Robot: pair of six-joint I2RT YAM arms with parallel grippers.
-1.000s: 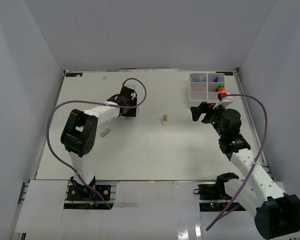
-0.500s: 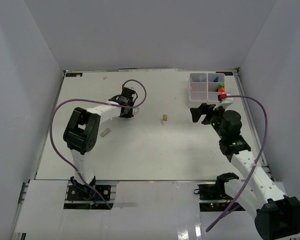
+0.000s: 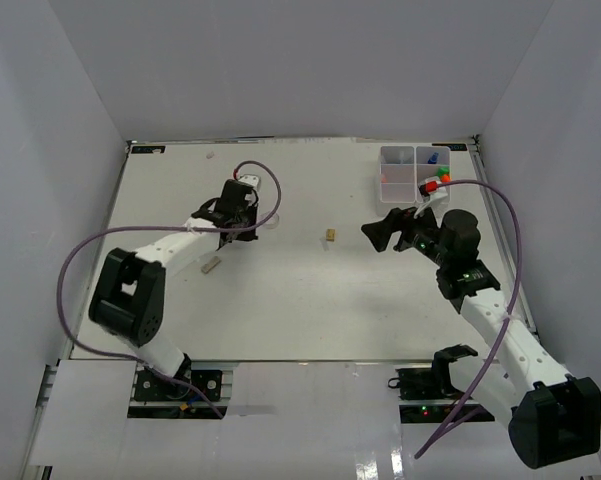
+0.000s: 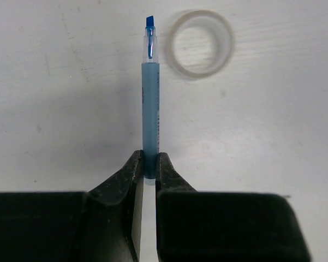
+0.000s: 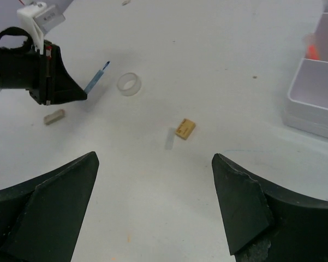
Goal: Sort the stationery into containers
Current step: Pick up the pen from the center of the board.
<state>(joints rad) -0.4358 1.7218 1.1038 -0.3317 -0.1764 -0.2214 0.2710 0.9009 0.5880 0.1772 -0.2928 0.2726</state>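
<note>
My left gripper (image 4: pixel 149 164) is shut on the lower end of a thin blue pen (image 4: pixel 151 109), which sticks out ahead of the jaws above the table. The right wrist view shows this gripper (image 5: pixel 83 96) with the pen (image 5: pixel 97 78) slanting up to the right. A clear tape ring (image 4: pixel 227 52) (image 5: pixel 129 94) lies just right of the pen's tip. My right gripper (image 5: pixel 154 164) (image 3: pixel 388 235) is open and empty over the table's middle right, with a tan block (image 5: pixel 185 129) (image 3: pixel 331 235) ahead of it. The white container (image 3: pixel 398 190) stands at the back right.
A grey block (image 5: pixel 54 117) (image 3: pixel 211 265) lies left of centre, near the left arm. Green and orange-red caps (image 3: pixel 441 179) and a blue item (image 3: pixel 433 157) sit in the container's right compartments. A corner of the container (image 5: pixel 311 117) shows at the right wrist view's right edge.
The left gripper has shut on the blue pen and risen a little with it. The right gripper has swung left, towards the middle of the table.
</note>
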